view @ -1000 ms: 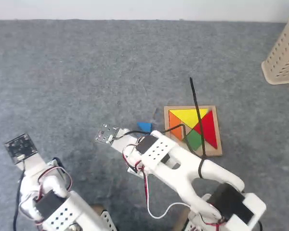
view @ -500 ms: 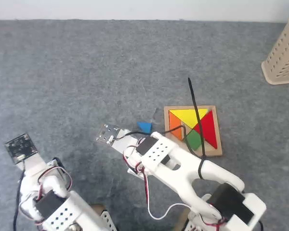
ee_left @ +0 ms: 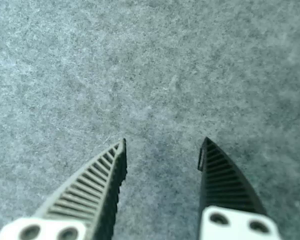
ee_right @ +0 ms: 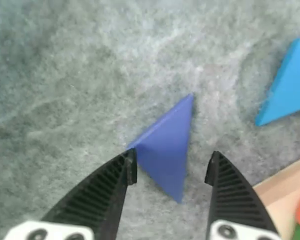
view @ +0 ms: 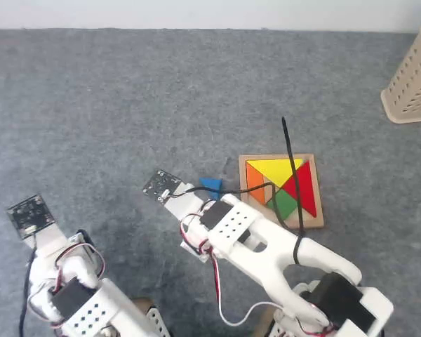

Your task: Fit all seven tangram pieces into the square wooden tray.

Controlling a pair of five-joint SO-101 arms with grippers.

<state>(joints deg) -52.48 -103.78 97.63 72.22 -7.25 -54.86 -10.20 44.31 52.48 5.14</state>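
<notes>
Grey carpet (view: pixel 126 105), slotted basket (view: pixel 412 77) far off, black cable (view: pixel 289 161) over tray (view: pixel 263 157)

A square wooden tray (view: pixel 266 157) holds a yellow triangle (view: pixel 274 170), red triangle (view: pixel 305 188), orange piece (view: pixel 252 181) and green piece (view: pixel 284 203). At its 9 o'clock, a dark blue triangle (ee_right: pixel 167 150) and a lighter blue triangle (ee_right: pixel 287 87) lie flat on the grey carpet (view: pixel 126 105).
</notes>
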